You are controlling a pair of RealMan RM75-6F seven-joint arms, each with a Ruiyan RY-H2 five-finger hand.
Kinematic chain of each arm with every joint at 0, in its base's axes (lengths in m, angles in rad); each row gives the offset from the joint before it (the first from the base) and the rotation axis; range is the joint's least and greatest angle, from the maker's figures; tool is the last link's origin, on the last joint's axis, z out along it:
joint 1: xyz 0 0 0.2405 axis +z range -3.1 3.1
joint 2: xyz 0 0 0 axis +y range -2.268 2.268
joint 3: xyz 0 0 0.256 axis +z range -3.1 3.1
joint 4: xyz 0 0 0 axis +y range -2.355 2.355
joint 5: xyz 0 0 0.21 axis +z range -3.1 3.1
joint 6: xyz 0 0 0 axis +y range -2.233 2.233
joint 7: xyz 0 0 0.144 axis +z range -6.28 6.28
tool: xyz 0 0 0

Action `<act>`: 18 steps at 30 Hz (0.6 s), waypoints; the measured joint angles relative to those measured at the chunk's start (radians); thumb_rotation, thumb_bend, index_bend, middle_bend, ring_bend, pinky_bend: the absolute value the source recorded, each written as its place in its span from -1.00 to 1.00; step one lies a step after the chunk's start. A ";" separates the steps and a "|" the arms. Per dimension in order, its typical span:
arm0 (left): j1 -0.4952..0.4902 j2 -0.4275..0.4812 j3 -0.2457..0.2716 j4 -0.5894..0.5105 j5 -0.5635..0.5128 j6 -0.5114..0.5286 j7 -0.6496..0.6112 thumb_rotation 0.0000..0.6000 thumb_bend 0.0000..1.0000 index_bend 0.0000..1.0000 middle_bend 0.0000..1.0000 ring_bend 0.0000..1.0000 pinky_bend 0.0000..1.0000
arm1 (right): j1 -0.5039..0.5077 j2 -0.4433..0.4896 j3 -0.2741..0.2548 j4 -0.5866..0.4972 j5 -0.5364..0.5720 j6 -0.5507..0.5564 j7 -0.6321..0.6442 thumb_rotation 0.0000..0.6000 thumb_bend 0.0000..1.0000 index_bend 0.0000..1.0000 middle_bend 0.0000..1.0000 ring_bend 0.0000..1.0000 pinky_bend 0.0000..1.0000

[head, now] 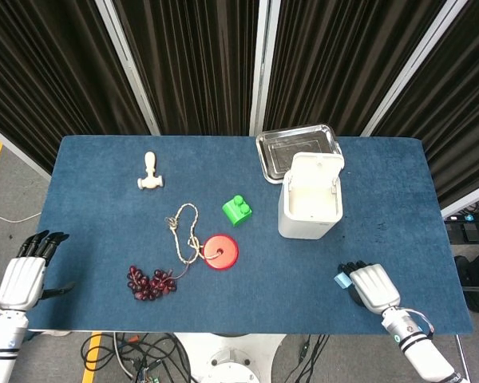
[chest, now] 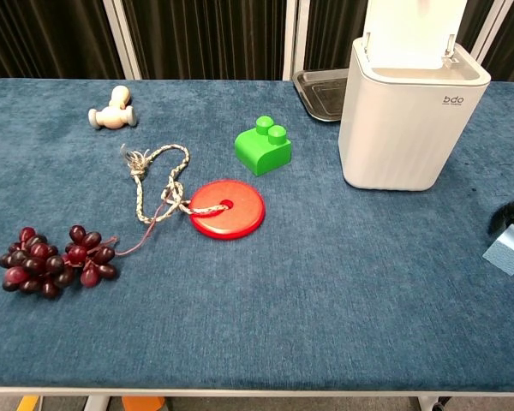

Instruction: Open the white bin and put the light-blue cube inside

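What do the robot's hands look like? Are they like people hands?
A bit! Each hand, left and right, has a smooth white shell on its back and thin black fingers. The wrists are white with a dark ring around them, and a thin cable loops beside the right wrist.
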 measured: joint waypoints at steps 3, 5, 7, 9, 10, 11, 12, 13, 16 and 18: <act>-0.001 -0.002 0.000 0.003 0.000 -0.001 0.000 1.00 -0.90 -0.65 -0.72 -0.86 -0.77 | 0.005 -0.006 0.001 0.004 0.010 -0.011 -0.002 1.00 -0.30 -0.01 -0.04 -0.07 0.30; -0.001 -0.003 0.001 0.004 0.000 -0.002 -0.002 1.00 -0.90 -0.65 -0.72 -0.86 -0.77 | 0.003 -0.013 0.002 0.008 0.005 -0.001 -0.003 1.00 -0.27 0.13 0.06 0.03 0.35; 0.000 -0.002 0.002 0.006 0.001 -0.002 -0.004 1.00 -0.90 -0.65 -0.72 -0.86 -0.77 | -0.002 -0.021 0.005 0.013 -0.008 0.023 0.002 1.00 -0.25 0.24 0.13 0.10 0.39; 0.001 -0.002 0.002 0.007 0.003 0.000 -0.006 1.00 -0.90 -0.65 -0.72 -0.86 -0.77 | -0.007 -0.022 0.012 0.012 -0.031 0.058 0.016 1.00 -0.24 0.28 0.16 0.12 0.41; 0.001 -0.001 0.001 0.007 0.002 0.000 -0.007 1.00 -0.90 -0.65 -0.72 -0.86 -0.77 | -0.009 -0.019 0.016 0.008 -0.043 0.076 0.026 1.00 -0.24 0.28 0.16 0.12 0.41; 0.001 0.000 0.001 0.006 0.002 0.000 -0.007 1.00 -0.90 -0.65 -0.72 -0.86 -0.77 | -0.011 -0.015 0.021 0.002 -0.056 0.095 0.037 1.00 -0.25 0.28 0.16 0.12 0.41; 0.001 0.001 0.001 0.006 0.004 0.002 -0.008 1.00 -0.90 -0.65 -0.72 -0.86 -0.77 | -0.014 -0.005 0.028 -0.009 -0.077 0.122 0.055 1.00 -0.25 0.28 0.16 0.12 0.41; 0.001 0.001 0.001 0.006 0.005 0.003 -0.009 1.00 -0.90 -0.65 -0.72 -0.86 -0.77 | -0.015 0.003 0.036 -0.020 -0.093 0.145 0.070 1.00 -0.25 0.28 0.16 0.12 0.41; 0.000 0.000 0.001 0.006 0.008 0.004 -0.010 1.00 -0.90 -0.65 -0.72 -0.86 -0.77 | -0.017 0.036 0.067 -0.059 -0.155 0.228 0.116 1.00 -0.27 0.28 0.16 0.12 0.40; -0.001 -0.002 0.001 0.007 0.009 0.002 -0.009 1.00 -0.90 -0.65 -0.72 -0.86 -0.77 | -0.018 0.051 0.095 -0.077 -0.197 0.294 0.142 1.00 -0.28 0.28 0.16 0.11 0.39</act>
